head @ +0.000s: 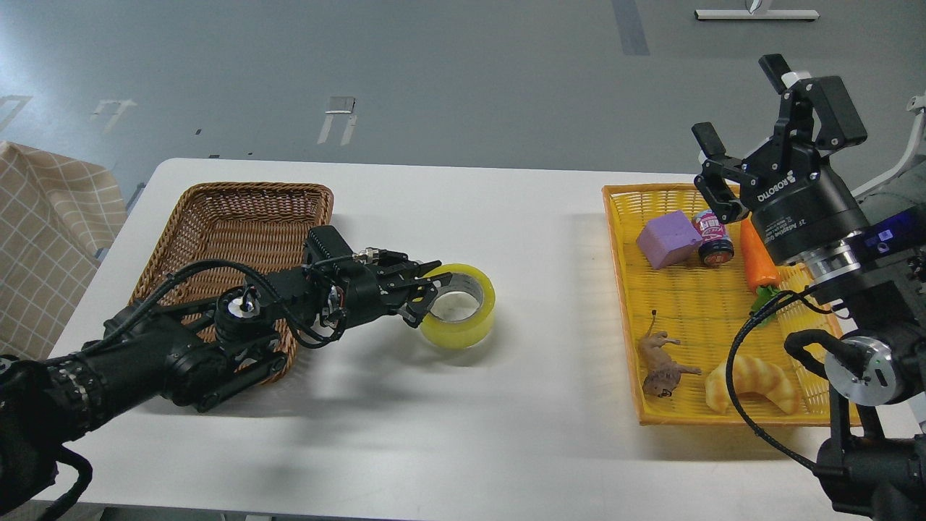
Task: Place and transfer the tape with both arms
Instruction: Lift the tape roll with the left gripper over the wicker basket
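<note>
The yellow tape roll [463,315] is at the table's middle left, tilted and a little above the white table [506,420], with its shadow under it. My left gripper [432,291] comes in from the left and is shut on the roll's near wall, one finger inside the grey-white core and one outside. My right gripper [739,105] is open and empty, raised high above the far end of the yellow tray [616,239] at the right.
A brown wicker basket [253,189] stands left of the tape, under my left arm. The yellow tray holds a purple block [669,239], a can [712,235], a carrot [756,260], a toy animal [662,362] and a croissant toy [752,383].
</note>
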`<action>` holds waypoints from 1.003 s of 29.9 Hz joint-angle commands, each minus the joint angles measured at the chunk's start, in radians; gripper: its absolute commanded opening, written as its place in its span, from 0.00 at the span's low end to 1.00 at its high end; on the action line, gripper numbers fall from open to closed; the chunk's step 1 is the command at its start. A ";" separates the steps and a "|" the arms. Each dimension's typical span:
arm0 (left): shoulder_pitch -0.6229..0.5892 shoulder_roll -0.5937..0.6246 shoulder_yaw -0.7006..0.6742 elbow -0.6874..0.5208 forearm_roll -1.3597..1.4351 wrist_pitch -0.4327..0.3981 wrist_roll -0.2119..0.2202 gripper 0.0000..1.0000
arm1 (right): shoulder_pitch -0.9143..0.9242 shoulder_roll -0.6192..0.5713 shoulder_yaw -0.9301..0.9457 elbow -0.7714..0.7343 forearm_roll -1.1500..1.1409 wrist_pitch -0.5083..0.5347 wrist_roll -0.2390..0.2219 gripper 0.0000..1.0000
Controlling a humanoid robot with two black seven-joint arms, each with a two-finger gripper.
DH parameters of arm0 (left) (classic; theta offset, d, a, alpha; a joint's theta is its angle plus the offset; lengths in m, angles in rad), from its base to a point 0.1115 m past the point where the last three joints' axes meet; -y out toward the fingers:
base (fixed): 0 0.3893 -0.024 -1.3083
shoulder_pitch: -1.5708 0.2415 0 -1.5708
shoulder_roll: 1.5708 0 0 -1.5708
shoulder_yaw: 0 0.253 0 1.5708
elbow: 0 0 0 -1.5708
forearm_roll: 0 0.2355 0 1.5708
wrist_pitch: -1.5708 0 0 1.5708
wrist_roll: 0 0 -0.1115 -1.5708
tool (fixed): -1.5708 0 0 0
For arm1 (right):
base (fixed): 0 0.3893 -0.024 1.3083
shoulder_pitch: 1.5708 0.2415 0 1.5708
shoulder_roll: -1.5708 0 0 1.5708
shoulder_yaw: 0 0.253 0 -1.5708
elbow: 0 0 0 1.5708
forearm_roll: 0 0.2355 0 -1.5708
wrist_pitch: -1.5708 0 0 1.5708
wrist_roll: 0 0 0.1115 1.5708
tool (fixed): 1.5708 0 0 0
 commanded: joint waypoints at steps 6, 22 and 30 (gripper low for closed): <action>-0.114 0.088 0.002 0.001 -0.043 -0.001 0.003 0.00 | 0.003 -0.003 0.000 -0.004 -0.002 0.000 0.000 1.00; -0.114 0.301 0.000 0.004 -0.072 -0.040 -0.012 0.00 | 0.023 0.010 -0.003 -0.030 -0.002 0.000 0.000 1.00; -0.101 0.387 0.000 -0.005 -0.154 -0.038 -0.014 0.00 | 0.025 0.010 -0.003 -0.038 -0.011 -0.002 0.000 1.00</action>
